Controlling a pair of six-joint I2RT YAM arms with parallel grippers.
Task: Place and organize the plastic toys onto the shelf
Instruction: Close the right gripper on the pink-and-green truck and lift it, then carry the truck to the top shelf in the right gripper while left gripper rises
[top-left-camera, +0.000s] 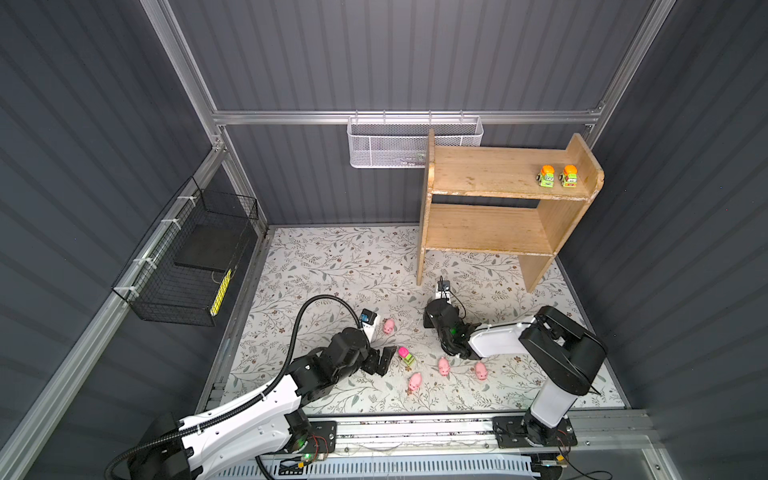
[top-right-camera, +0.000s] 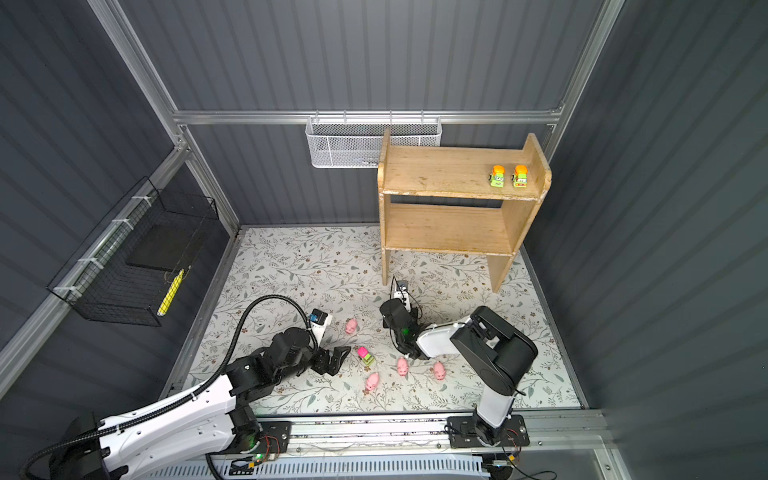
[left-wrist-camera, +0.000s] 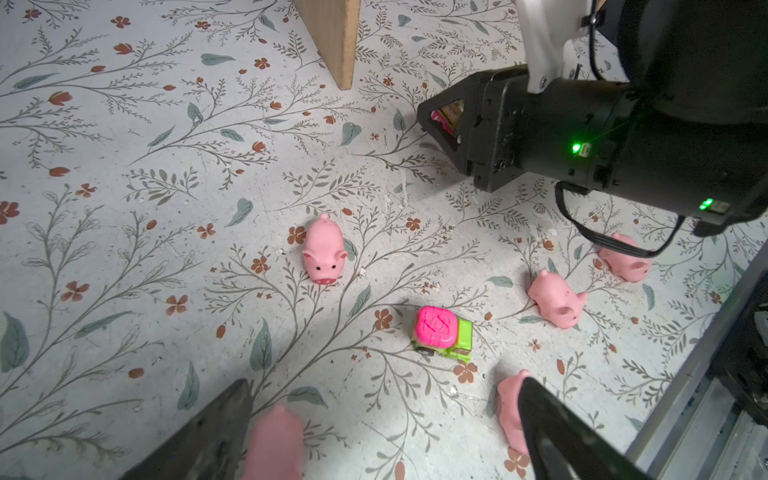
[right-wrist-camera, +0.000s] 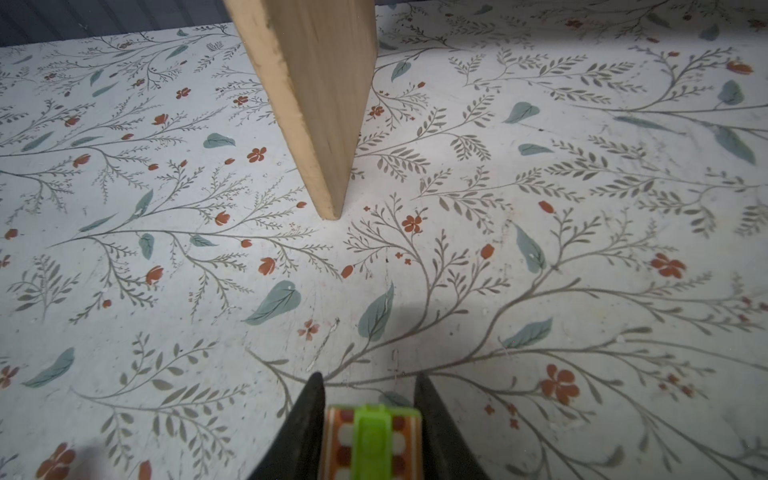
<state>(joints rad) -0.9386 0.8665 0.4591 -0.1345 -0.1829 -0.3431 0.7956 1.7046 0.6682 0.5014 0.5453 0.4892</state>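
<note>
My right gripper (right-wrist-camera: 369, 379) is shut on a green and orange toy vehicle (right-wrist-camera: 372, 436), held just above the mat near the shelf's front leg (right-wrist-camera: 320, 124). The right wrist view shows that toy (left-wrist-camera: 451, 114) between the fingers. The wooden shelf (top-left-camera: 490, 193) carries two green and orange vehicles (top-left-camera: 547, 176) (top-left-camera: 569, 176) at the right of its top tier. A pink and green vehicle (top-left-camera: 406, 356) and several pink pigs (top-left-camera: 388, 325) (top-left-camera: 444, 366) (top-left-camera: 414, 381) lie on the mat. My left gripper (top-left-camera: 386, 361) is open beside them, with a blurred pink toy (left-wrist-camera: 274, 444) below its fingers.
A white mesh basket (top-left-camera: 386, 145) hangs on the back wall behind the shelf's left panel. A black wire basket (top-left-camera: 187, 270) hangs on the left wall. A metal rail (top-left-camera: 415, 428) runs along the mat's front edge. The shelf's lower tier (top-left-camera: 486, 228) is bare.
</note>
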